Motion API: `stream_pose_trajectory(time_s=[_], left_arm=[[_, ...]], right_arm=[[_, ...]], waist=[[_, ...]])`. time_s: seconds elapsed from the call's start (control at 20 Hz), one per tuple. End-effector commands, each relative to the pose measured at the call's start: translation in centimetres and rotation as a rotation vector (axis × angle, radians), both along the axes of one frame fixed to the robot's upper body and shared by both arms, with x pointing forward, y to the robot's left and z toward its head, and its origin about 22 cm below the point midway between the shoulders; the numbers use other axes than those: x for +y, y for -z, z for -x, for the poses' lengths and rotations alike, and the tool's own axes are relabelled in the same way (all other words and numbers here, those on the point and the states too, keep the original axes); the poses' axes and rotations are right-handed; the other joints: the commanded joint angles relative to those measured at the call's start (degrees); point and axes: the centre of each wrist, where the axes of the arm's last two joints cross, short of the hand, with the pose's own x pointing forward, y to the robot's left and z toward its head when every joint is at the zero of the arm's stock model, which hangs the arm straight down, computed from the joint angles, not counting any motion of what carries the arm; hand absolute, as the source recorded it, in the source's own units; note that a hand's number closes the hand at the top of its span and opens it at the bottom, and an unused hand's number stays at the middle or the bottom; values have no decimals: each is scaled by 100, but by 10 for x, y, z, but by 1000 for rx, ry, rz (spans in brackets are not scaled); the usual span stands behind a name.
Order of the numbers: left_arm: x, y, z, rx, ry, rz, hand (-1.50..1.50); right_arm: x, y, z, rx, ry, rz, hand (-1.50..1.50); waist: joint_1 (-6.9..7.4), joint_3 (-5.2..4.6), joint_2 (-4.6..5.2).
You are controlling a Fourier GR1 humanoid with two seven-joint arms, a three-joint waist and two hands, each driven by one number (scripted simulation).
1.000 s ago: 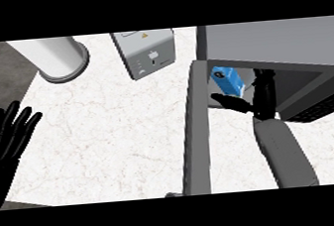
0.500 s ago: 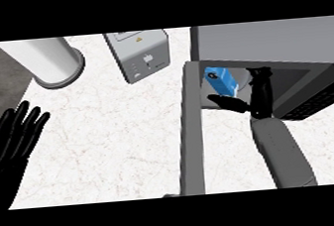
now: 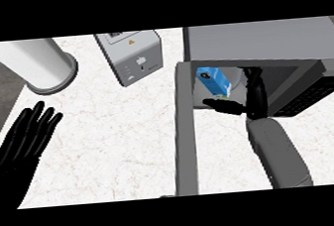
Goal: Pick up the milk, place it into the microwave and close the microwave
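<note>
Milk point(image 3: 213, 80) lies inside the microwave point(image 3: 259, 38), the right hand point(image 3: 251, 101) open just beside it, holding nothing, so the door point(image 3: 185, 133) probably needs closing next.

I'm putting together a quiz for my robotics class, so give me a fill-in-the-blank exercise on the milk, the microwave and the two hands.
1. The blue ____ carton lies inside the microwave.
2. The microwave's door stands ____.
3. The hand inside the microwave, beside the carton, is the robot's ____ hand.
4. The left hand, fingers straight, shows near the view's ____ edge.
Missing words: milk; open; right; left.
</note>
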Motion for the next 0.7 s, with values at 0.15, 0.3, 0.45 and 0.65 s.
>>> stream_pose_trajectory(time_s=[0.15, 0.3, 0.45, 0.65], left_arm=[[-9, 3, -5, 27, 78, -19, -150], [-14, 8, -9, 32, 146, -55, -150], [-19, 20, -12, 62, 204, -83, 150], [-33, 30, -31, 45, 259, -160, 150]], right_arm=[[-16, 7, -10, 301, -29, -216, -150], [-14, 26, 6, 337, -51, -255, -150], [-11, 32, 11, 358, -91, -274, -150], [-18, 29, 10, 388, -102, -275, -150]], waist=[[-114, 85, 227], [-218, 82, 219], [-345, 73, 159], [-430, 71, 117]])
